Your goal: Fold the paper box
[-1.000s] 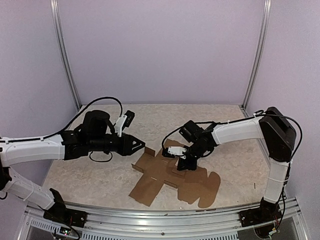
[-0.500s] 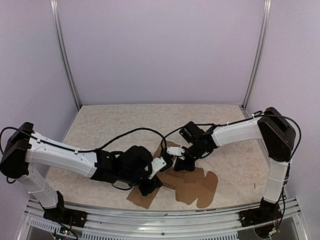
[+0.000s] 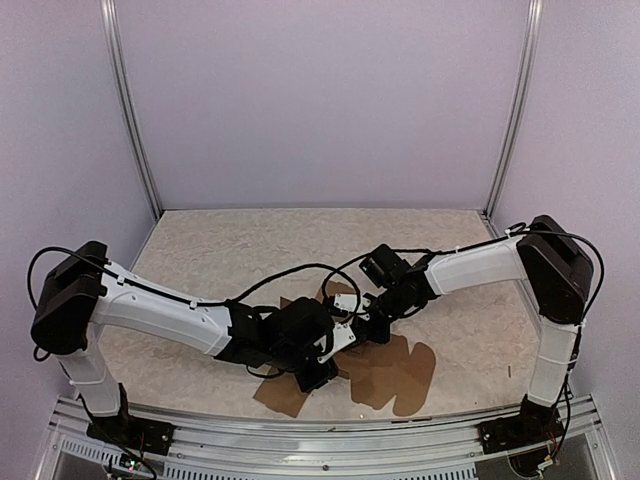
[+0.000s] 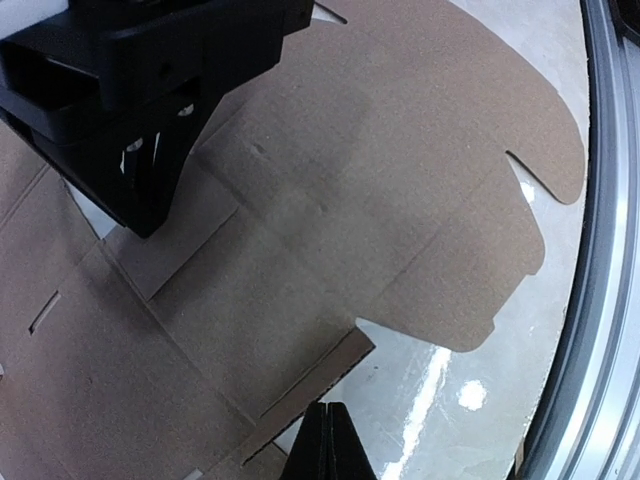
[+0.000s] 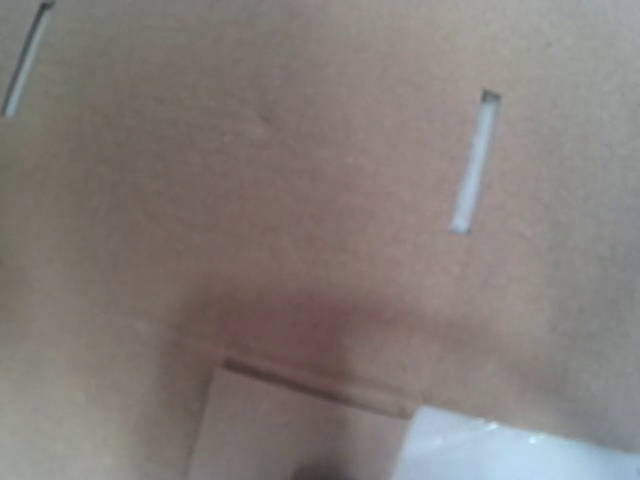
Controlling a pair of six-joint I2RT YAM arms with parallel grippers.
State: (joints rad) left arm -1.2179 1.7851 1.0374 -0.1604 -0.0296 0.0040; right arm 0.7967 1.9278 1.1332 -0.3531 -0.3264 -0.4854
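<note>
While flat, paper box (image 3: 400,375) beneath right fingers (image 4: 150,200)

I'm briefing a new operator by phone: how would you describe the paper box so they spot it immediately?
Find the speckled beige table, then its near edge, where the left arm and right arm reach toward each other. Under them lies the paper box, a largely flat cardboard sheet. It is the only brown thing there, cut with rounded tabs and narrow slots.

Blurry, edge-cropped paper box (image 5: 300,150)
</note>
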